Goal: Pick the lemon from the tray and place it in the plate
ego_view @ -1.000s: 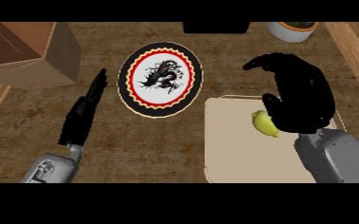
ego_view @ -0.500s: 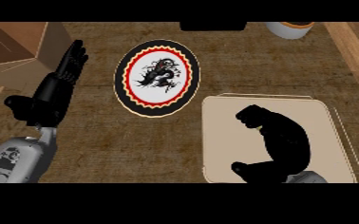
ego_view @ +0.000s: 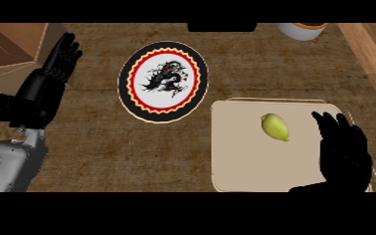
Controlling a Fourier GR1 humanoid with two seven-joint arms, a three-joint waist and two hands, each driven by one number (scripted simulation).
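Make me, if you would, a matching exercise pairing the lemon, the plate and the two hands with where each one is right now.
1 lemon
2 plate
3 left hand
4 right hand

A on the counter beside the tray
B lying on the tray
C open, over the tray's right edge
D open, at the view's left, fingers up

Pairs: 1-B, 2-A, 3-D, 4-C.

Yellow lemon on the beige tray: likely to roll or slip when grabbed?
Probably rolls if nudged: the small yellow oval lemon lies on its side on the flat beige tray. Its smooth rounded skin may slip in a grasp.
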